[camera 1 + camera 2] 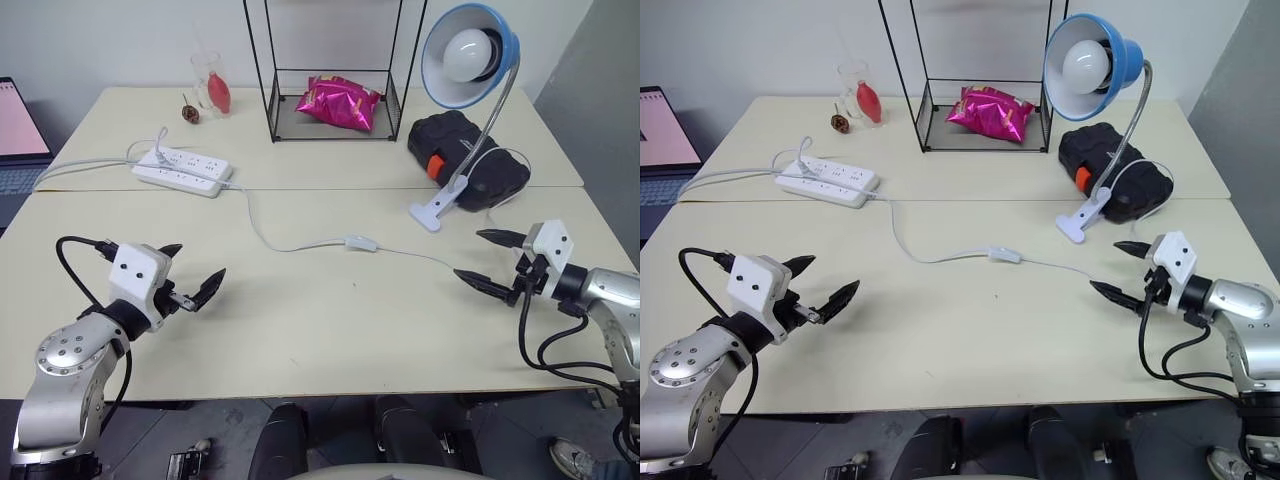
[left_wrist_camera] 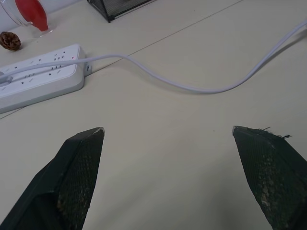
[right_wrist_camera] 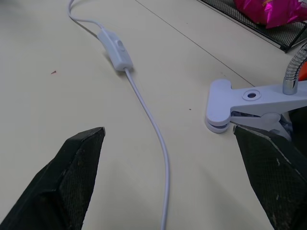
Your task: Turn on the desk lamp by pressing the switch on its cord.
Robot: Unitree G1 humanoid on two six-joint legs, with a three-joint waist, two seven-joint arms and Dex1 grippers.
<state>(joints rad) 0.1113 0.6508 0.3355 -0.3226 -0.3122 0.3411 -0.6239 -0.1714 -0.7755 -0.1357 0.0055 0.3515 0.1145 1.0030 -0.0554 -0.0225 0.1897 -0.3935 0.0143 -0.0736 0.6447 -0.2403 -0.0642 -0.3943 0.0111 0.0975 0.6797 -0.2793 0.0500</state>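
White plastic marks the switch [image 1: 361, 243], which is laid flat near the middle of the beige table [image 1: 300, 340], w/ its rocker face turned up so it can be pressed from above. The thin cord [image 1: 280, 245] is run from the power strip [image 1: 182, 170] at the far left, through the switch, and on toward the right side of the table, where it is lost near the right gripper. The desk lamp [image 1: 468, 55] is stood at the far right on its white clip base, beside a black case [image 1: 468, 160]; the gooseneck is bent so the blue shade faces the robot. The globe bulb looks unlit, so the task is judged not yet done.

The left gripper [image 1: 197, 272] is held above the table at the near left, fingers spread wide, nothing between them; it is kept well apart from the switch, prob. out of the way. The right gripper [image 1: 487, 262] is held at the near right, likewise released and empty, w/ the cord passing under it and the clip base just beyond. It is pointed toward the switch, which lies ahead of its fingers in the right wrist view, so it is judged the arm better placed for the press. An approach along the cord, w/ one fingertip brought down on the rocker, would likely be needed; the light switch body could slide if pushed sideways.
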